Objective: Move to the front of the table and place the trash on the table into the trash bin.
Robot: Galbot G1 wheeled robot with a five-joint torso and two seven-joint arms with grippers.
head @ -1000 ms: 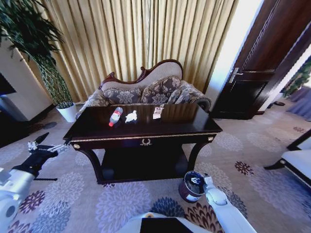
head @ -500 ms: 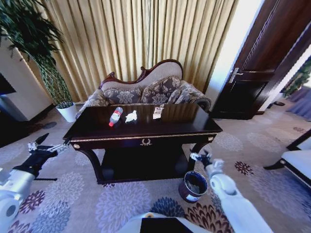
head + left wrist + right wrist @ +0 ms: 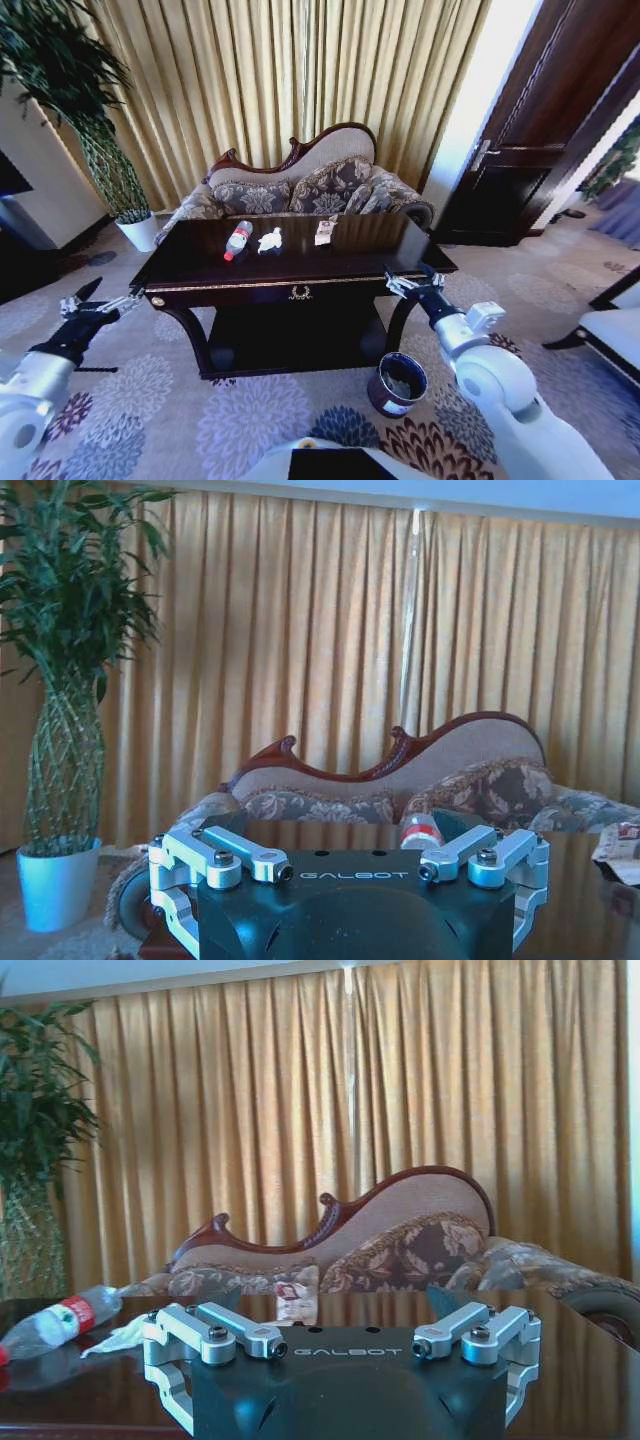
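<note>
The dark glossy table (image 3: 350, 262) stands in front of me, with the trash lying on its far left part. The clear bottle (image 3: 237, 240) with a red cap lies there, the white tissue (image 3: 269, 240) just right of it, and the small wrapper (image 3: 325, 231) farther right. The right wrist view looks across the tabletop at the bottle (image 3: 58, 1323), tissue (image 3: 124, 1335) and wrapper (image 3: 292, 1299). The dark round trash bin (image 3: 398, 384) sits on the carpet by the table's front right leg. My right gripper (image 3: 412, 281) hangs open at the table's front right edge, above the bin. My left gripper (image 3: 98, 303) is open, left of the table.
A patterned sofa (image 3: 300, 190) stands behind the table before gold curtains. A tall plant in a white pot (image 3: 138, 231) is at the far left. A dark door (image 3: 540, 140) is at the right, and a chair's edge (image 3: 612, 330) at the far right. Open carpet surrounds the table.
My right arm has risen from down beside the trash bin to the height of the table's front right edge. The left arm has barely moved.
</note>
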